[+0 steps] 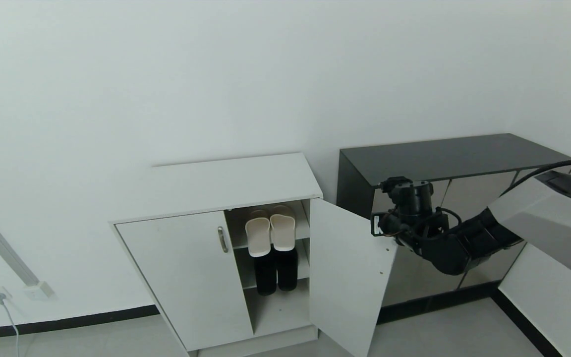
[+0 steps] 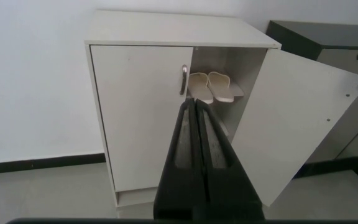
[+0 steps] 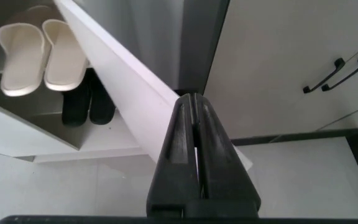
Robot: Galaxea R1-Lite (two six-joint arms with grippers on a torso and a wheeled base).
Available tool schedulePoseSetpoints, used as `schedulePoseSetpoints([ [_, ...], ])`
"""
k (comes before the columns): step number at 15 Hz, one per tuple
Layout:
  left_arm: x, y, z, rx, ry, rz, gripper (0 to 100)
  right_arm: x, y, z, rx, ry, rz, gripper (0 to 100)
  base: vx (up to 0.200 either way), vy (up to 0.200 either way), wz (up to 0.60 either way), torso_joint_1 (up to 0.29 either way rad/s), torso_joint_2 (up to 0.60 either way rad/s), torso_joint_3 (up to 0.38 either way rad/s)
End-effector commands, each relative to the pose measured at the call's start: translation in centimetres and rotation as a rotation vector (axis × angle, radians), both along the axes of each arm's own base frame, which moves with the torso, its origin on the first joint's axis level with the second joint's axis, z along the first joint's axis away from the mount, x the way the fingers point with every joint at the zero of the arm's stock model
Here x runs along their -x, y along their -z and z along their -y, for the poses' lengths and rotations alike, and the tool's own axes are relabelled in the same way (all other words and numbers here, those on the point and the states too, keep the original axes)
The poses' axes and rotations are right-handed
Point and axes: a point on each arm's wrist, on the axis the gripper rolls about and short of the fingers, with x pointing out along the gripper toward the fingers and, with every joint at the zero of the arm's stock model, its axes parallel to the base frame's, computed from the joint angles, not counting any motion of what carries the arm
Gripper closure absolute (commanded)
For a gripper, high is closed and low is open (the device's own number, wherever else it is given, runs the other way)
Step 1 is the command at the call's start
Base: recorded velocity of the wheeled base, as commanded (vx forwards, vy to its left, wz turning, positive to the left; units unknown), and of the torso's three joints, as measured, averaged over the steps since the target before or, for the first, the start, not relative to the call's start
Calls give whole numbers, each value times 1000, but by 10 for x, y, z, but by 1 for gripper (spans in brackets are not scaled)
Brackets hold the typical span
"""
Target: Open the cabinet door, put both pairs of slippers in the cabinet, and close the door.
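Your left gripper (image 2: 195, 106) faces the cabinet (image 1: 231, 181), jaws pressed together, holding nothing. Left door (image 1: 186, 277) is shut. Inside you've got beige slippers (image 1: 270, 234) at the upper shelf's front edge and black slippers (image 1: 276, 271) on the shelf below. Right door (image 1: 347, 272) stands open. Your right gripper (image 1: 377, 224) sits at that door's free edge, jaws pressed together, in front of the dark sideboard (image 1: 444, 156).

Just beside the cabinet door (image 1: 347, 277), my right arm (image 1: 464, 245) is black and bulky-jointed, with black cables (image 1: 446, 214) looping at the wrist and a pale grey shell (image 1: 538, 208) farther off. My right pincer (image 3: 194, 96) and left pincer (image 2: 194, 102) are long, flat, black.
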Motion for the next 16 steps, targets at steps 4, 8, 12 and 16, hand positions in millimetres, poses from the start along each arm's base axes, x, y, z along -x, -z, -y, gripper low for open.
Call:
schedulePoseSetpoints([
  [4, 0, 0, 0, 1, -1, -1, 100, -12, 24, 0, 17, 11, -36, 100, 0, 0, 0, 0, 0, 0],
  [8, 0, 0, 0, 1, -1, -1, 100, -6, 23, -2, 21, -1, -49, 100, 0, 0, 0, 0, 0, 0],
  [12, 0, 0, 0, 1, -1, -1, 100, 35, 1, -22, 21, -85, -44, 100, 0, 0, 0, 0, 0, 0],
  [16, 0, 0, 0, 1, -1, -1, 100, 89, -25, -36, -11, -169, -21, 100, 0, 0, 0, 0, 0, 0],
])
